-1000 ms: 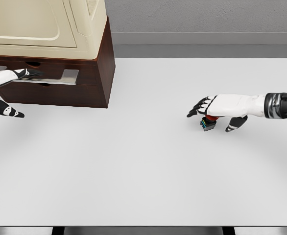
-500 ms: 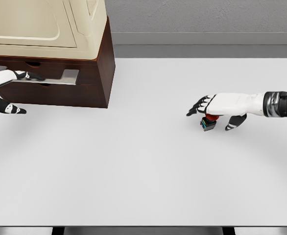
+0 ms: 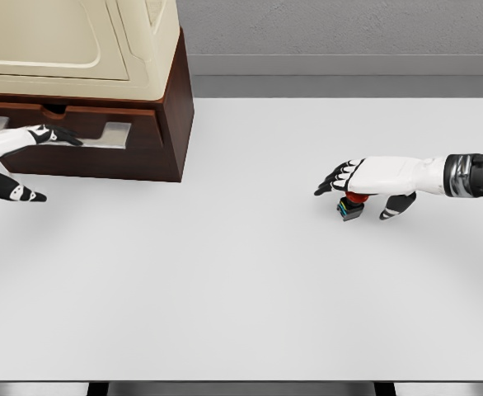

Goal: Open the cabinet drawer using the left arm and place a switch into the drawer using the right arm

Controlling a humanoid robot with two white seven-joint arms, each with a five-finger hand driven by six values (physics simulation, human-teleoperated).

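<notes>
Head view. I see the dark brown cabinet at about 10 o'clock on the white table, with a cream appliance on top. My left hand enters at 9 o'clock; its dark fingertips are hooked into the pale handle of the drawer, pulling it open. My right hand reaches in from 3 o'clock, its fingers spread and slightly arched over the switch, a small black block with a red cap resting on the table directly beneath the palm; I cannot tell whether they touch it.
</notes>
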